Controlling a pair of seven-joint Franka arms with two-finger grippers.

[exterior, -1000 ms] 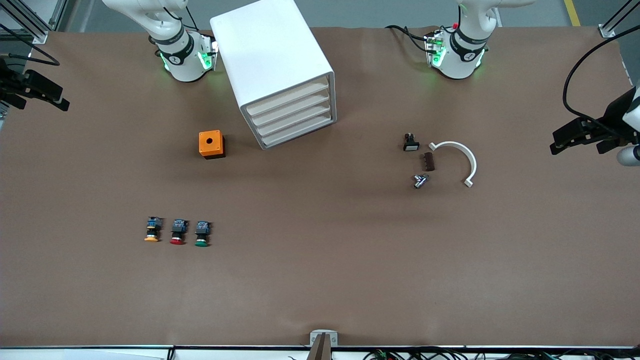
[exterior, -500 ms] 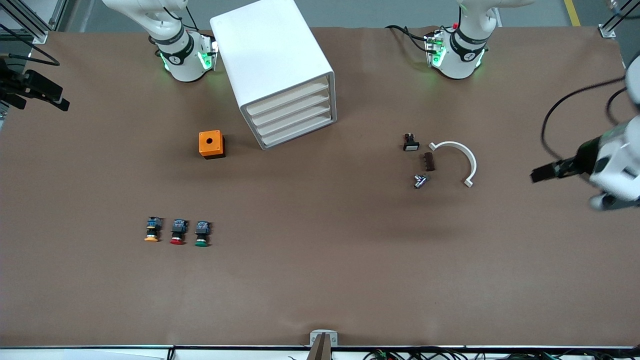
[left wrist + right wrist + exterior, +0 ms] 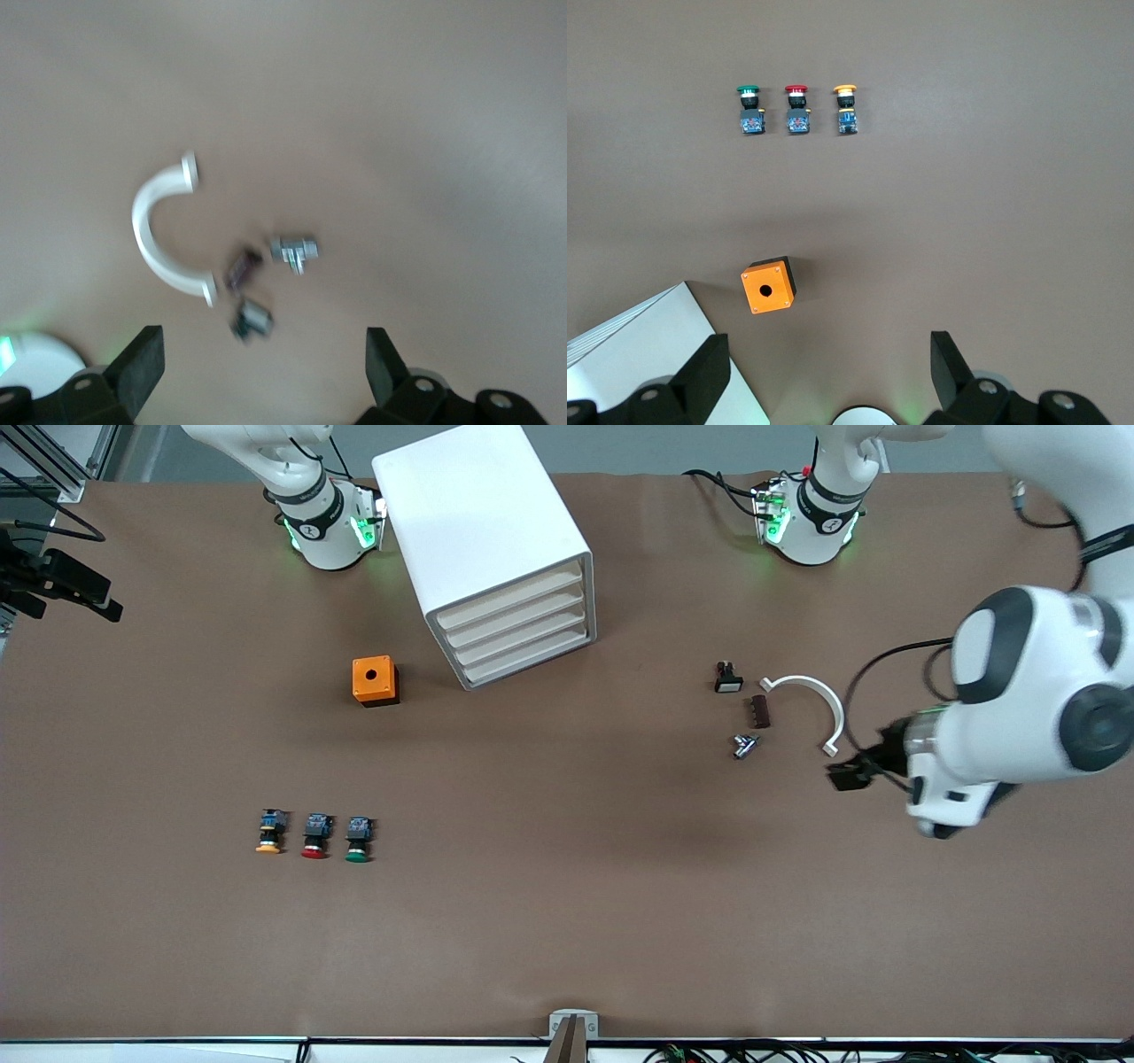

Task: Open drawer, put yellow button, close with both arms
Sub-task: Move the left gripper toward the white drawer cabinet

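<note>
The white cabinet (image 3: 496,549) stands near the right arm's base, and its top drawer (image 3: 509,598) is shut flush like the three below it. The yellow button (image 3: 269,834) lies nearer the front camera, the end one in a row with a red-capped and a green-capped one; the right wrist view also shows the yellow button (image 3: 845,108). My left gripper (image 3: 850,772) (image 3: 266,354) hangs open and empty over the table, beside a white curved piece. My right gripper (image 3: 106,602) (image 3: 831,359) waits open and empty, high over the right arm's end of the table.
An orange box (image 3: 375,680) with a round hole sits beside the cabinet. Toward the left arm's end lie a white curved piece (image 3: 819,704), a black switch (image 3: 727,677), a brown block (image 3: 760,711) and a small metal part (image 3: 744,745).
The left arm has swung in from the table's end toward the small parts, carrying its open gripper with it. The right arm and all objects have stayed put.
</note>
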